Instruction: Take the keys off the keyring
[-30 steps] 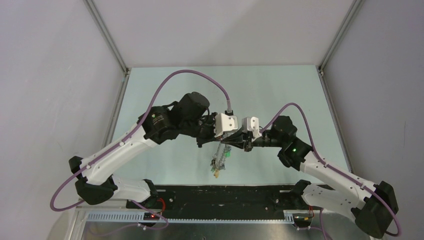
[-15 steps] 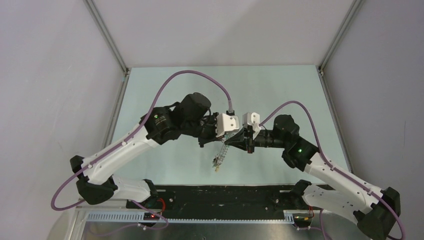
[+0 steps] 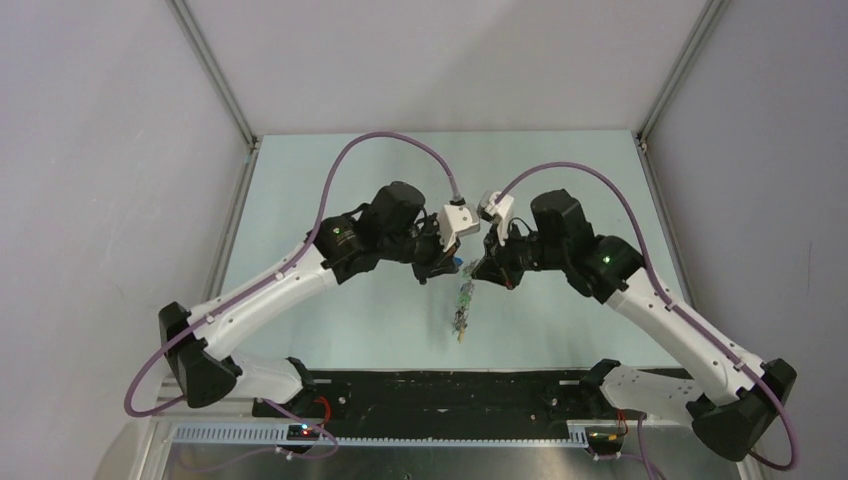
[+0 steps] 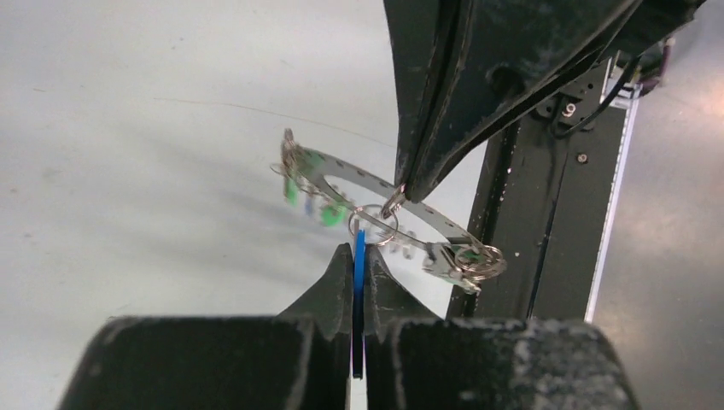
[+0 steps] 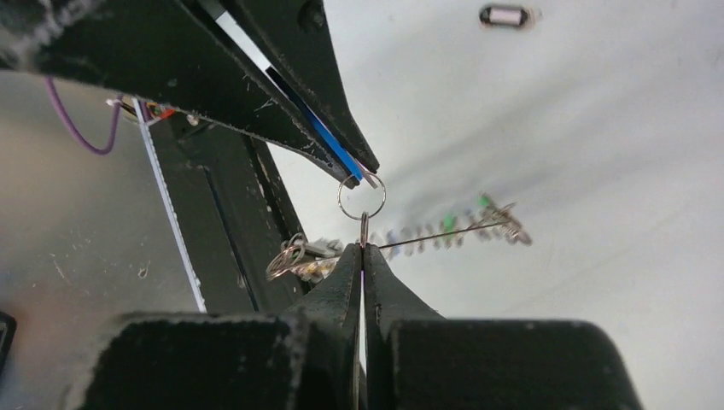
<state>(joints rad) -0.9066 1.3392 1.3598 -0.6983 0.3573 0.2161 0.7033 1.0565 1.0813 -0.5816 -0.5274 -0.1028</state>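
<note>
The keyring [image 4: 431, 219] is a thin silver hoop held in the air between my grippers, with small green-headed and other keys [image 4: 329, 213] [image 3: 462, 305] strung along it. In the top view it hangs below both grippers. My left gripper [image 4: 359, 253] is shut on a blue-headed key [image 4: 359, 243] that hangs on a small split ring [image 4: 373, 225]. My right gripper [image 5: 363, 248] is shut on the keyring's thin metal [image 5: 444, 231], just under that split ring [image 5: 361, 196]. The two grippers meet tip to tip, left [image 3: 447, 262] and right [image 3: 486, 268].
A small black tag [image 5: 505, 14] lies on the pale green table [image 3: 560, 170] beyond the grippers. The black base rail [image 3: 450, 385] runs along the near edge. Grey walls close in the sides and back.
Both grippers have sunk a little and moved toward the back and slightly right, staying together. The hanging keyring has moved right with them and swings, its keys blurred.
</note>
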